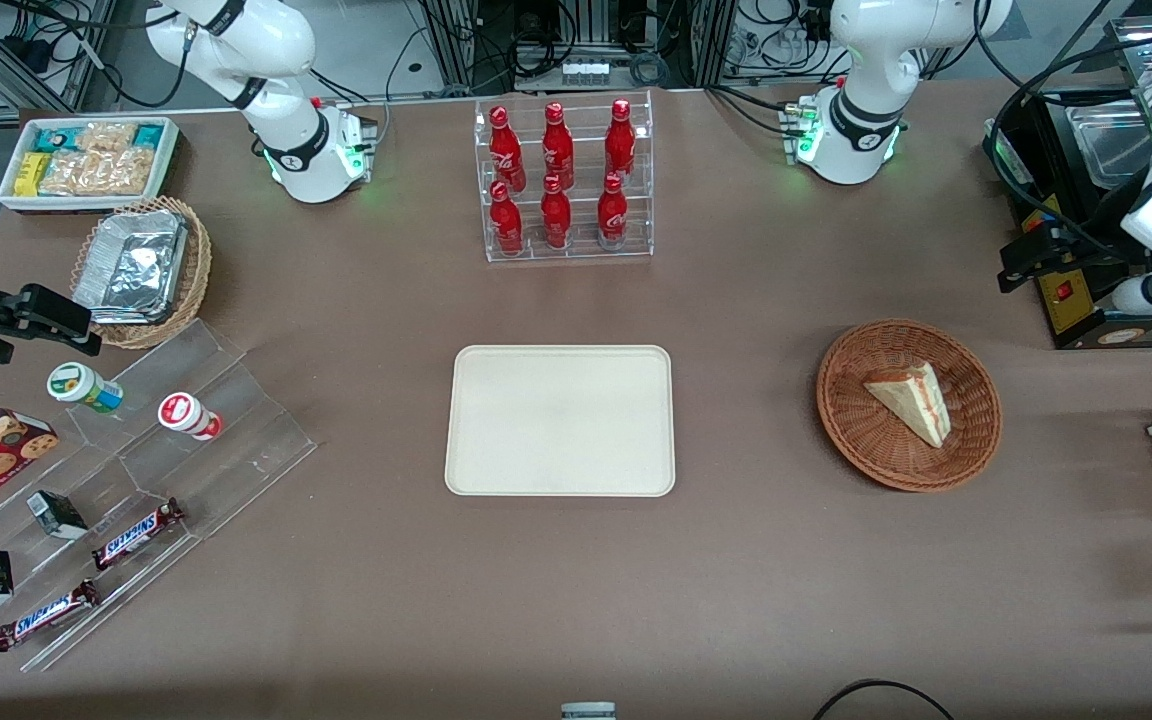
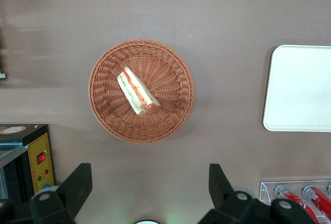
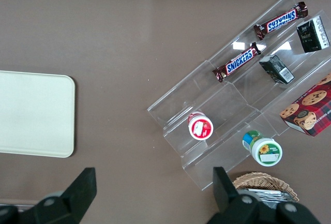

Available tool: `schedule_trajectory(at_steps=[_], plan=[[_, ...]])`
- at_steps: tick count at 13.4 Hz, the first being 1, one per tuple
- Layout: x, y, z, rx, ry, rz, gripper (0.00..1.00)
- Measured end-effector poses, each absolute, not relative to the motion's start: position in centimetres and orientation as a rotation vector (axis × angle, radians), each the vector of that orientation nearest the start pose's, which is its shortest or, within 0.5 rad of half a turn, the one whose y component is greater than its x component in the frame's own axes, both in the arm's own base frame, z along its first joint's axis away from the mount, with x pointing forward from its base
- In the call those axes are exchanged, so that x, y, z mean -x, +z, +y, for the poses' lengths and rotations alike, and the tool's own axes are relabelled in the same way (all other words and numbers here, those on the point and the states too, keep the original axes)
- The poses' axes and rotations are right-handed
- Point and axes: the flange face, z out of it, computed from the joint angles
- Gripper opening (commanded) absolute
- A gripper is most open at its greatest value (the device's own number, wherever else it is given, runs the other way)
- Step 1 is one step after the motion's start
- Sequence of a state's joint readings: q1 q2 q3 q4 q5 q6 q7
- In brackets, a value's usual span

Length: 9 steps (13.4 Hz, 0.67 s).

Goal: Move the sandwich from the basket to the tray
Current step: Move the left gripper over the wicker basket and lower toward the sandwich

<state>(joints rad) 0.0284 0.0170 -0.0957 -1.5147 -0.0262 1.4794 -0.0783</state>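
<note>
From the front, the sandwich [image 1: 911, 400], a pale triangular wedge, lies in the round woven basket [image 1: 909, 404] toward my working end of the bench [image 1: 736, 600]. The flat cream tray [image 1: 560, 420], with rounded corners, is well apart from it.

My wrist view shows the red filling stripe and my end effector [image 2: 147, 185] above the bench beside the basket, fingers [image 2: 77, 185] wide open, holding nothing.

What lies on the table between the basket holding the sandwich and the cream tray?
Nothing: the front view shows only bare brown tablecloth between the basket and the tray. The gripper hangs open above.
</note>
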Motion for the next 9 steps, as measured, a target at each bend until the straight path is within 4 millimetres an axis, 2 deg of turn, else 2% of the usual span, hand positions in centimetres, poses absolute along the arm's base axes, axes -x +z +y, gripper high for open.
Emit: schedule_trajectory(at_steps=[4, 6, 9], plan=[[-55.2, 62.9, -3.0, 3.138, 0.096, -0.038, 1.0], [-56.5, 60.6, -1.9, 3.123, 0.149, -0.066, 1.0], [-59.7, 55.5, 1.2, 3.101, 0.191, -0.14, 1.0]])
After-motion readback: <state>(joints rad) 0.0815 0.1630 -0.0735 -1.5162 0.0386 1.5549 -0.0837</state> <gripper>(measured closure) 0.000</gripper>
